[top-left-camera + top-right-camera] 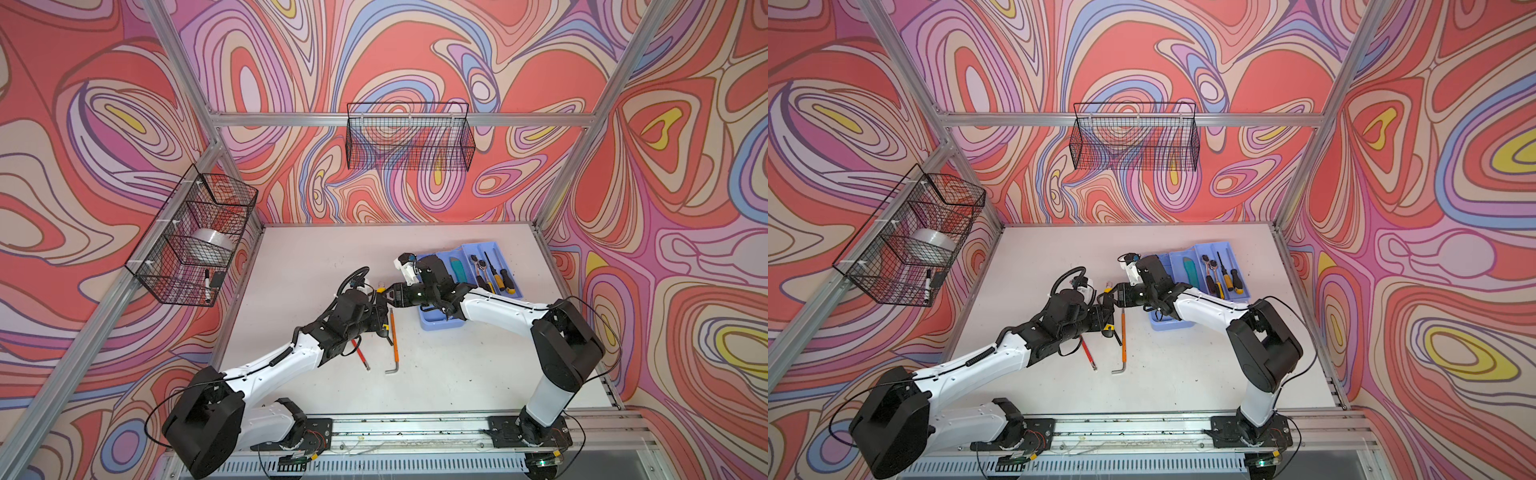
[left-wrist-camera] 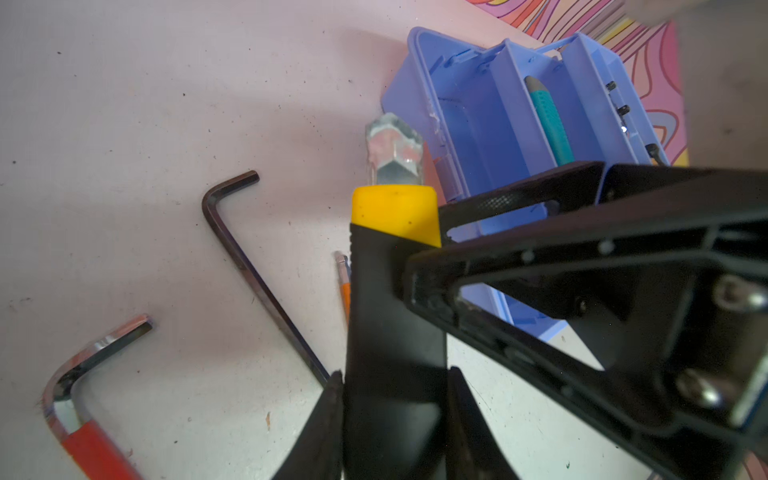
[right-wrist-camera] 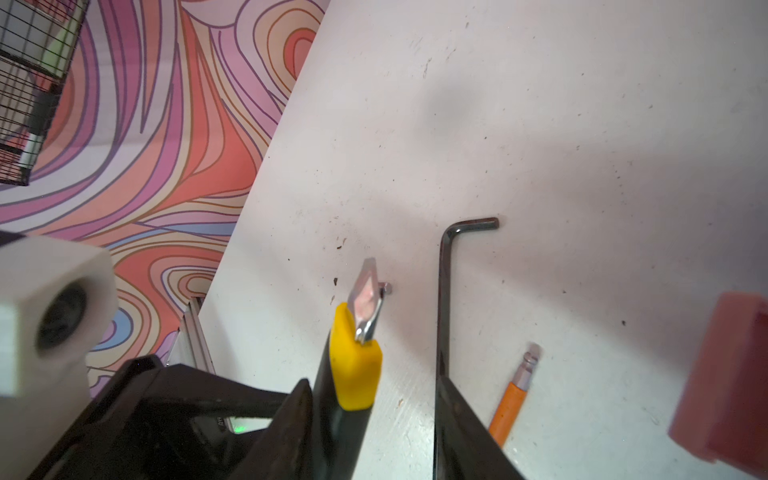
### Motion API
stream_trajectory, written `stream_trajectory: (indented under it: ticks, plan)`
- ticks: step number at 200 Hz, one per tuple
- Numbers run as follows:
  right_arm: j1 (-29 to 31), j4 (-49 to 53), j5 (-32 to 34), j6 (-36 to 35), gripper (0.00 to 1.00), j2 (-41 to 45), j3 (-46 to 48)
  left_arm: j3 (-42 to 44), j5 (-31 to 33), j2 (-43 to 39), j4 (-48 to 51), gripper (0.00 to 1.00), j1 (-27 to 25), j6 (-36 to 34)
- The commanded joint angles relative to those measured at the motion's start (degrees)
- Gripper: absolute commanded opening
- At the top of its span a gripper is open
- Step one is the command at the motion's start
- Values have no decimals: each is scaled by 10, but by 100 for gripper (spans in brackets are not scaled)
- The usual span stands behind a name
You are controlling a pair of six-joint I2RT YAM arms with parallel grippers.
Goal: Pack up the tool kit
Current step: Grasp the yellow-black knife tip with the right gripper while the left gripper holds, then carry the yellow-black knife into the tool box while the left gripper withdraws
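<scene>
The tool kit shows as a blue divided tray [image 1: 440, 322] [image 1: 1167, 323] [image 2: 469, 137] at the table's right. Its white lid is out of view. In the left wrist view my left gripper [image 2: 395, 374] is shut on the black handle of a nut driver [image 2: 395, 212] with a yellow collar and a hex metal tip. In both top views this gripper [image 1: 381, 312] [image 1: 1105, 312] hovers over mid-table. My right gripper [image 3: 374, 382] [image 1: 385, 292] [image 1: 1116, 291] straddles the same nut driver [image 3: 357, 370] near its yellow collar. It is open: one finger lies against the handle, the other stands clear of it.
An orange-handled hex key [image 1: 393, 336] [image 3: 509, 409], a red-handled one [image 1: 360, 352] [image 2: 95, 449] and a black one [image 2: 249, 266] [image 3: 444, 299] lie under the grippers. The tray holds a teal knife [image 1: 456, 266], a ratchet and screwdrivers [image 1: 500, 276]. Two black wire baskets [image 1: 195, 237] [image 1: 409, 137] hang on the walls.
</scene>
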State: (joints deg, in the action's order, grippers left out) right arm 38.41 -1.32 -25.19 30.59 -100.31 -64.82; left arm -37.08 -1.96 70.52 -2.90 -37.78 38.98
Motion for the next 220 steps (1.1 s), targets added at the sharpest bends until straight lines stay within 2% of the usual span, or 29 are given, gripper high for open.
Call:
stream_trajectory:
  ticks: [1, 29, 73, 137, 174, 220]
  plan:
    - [4, -23, -13, 13, 49, -9, -12, -12, -8, 8, -38, 20, -5, -7]
    - [5, -35, -18, 22, 45, -9, -11, -9, -14, 15, -62, 21, -12, -1]
    - [6, -41, -24, 28, 30, -24, -12, 0, -10, 16, -95, 21, -18, 7]
    - [6, -32, -21, 26, 14, -15, 1, 17, 1, -1, -125, 24, -18, 12]
    - [4, 12, 3, 5, 3, 13, -8, 16, 16, -10, -93, 39, -18, 5]
    - [-46, 82, 40, -28, 0, 71, -3, 26, 76, -65, -19, 77, -18, -6]
